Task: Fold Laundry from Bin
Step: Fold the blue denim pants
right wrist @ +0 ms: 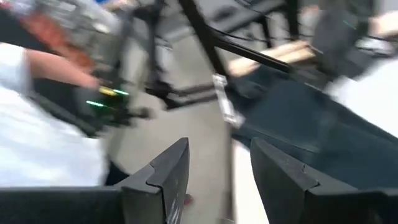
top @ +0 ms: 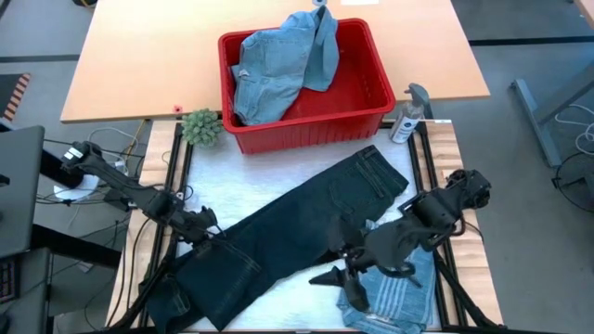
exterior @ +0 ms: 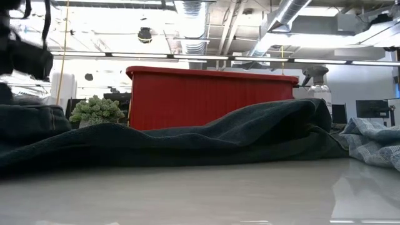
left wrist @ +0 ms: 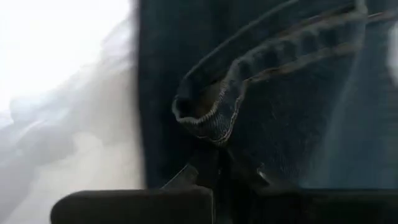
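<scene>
Long dark navy trousers (top: 297,223) lie spread aslant across the table, from near the red bin (top: 371,93) down to the near left corner. The bin holds light blue denim pieces (top: 278,65), one draped over its far rim. A blue-grey striped cloth (top: 394,297) lies crumpled at the near right, partly under the trousers' edge. My left gripper (top: 210,228) is shut on the trousers at their left edge. My right gripper (top: 341,286) is open and empty, above the place where the trousers and cloth meet. The small black item is not in view. My left gripper pinches a stitched, folded-over edge of the trousers (left wrist: 208,124) between its two fingers, on the left side of the leg. It comes in low from the table's left. The fold bunches up just past the fingertips, and the rest of the trousers lies on the table.
A small green plant (top: 200,126) stands left of the bin and a spray bottle (top: 408,116) right of it. A wooden table (top: 139,65) lies beyond. A person in white (right wrist: 37,130) shows in the right wrist view, off the table.
</scene>
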